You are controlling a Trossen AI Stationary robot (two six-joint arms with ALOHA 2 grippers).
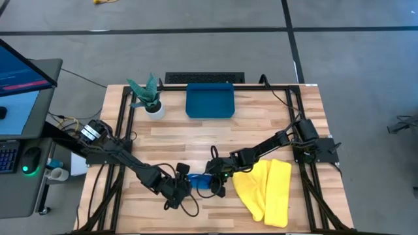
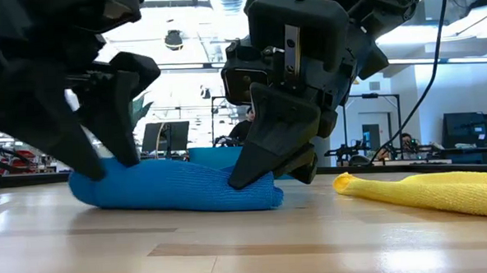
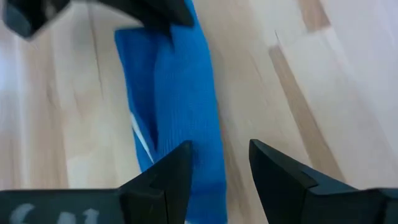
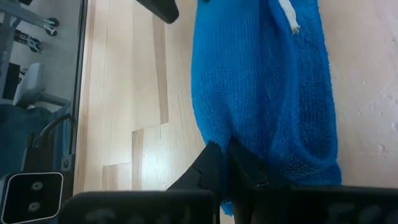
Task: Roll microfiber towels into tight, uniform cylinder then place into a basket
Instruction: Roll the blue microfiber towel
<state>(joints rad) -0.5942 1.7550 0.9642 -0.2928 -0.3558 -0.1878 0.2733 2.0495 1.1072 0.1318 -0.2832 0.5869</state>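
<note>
In the high view, the blue towel [image 1: 199,181] lies rolled at the lower centre of the bench [image 1: 261,124], mostly hidden by both grippers. The left gripper [image 1: 185,183] covers its left end, fingers [image 3: 163,180] apart astride it. The right gripper [image 1: 214,182] has its fingers pinched closed on the right end. The yellow towel [image 1: 268,189] lies lower right. The basket [image 1: 209,100] sits upper centre.

In the high view both grippers cover most of the blue towel [image 1: 198,181], leaving a sliver at 6 o'clock on the table. The left wrist view is blurred. The yellow towel [image 2: 443,189] runs off the low view at 3 o'clock.
</note>
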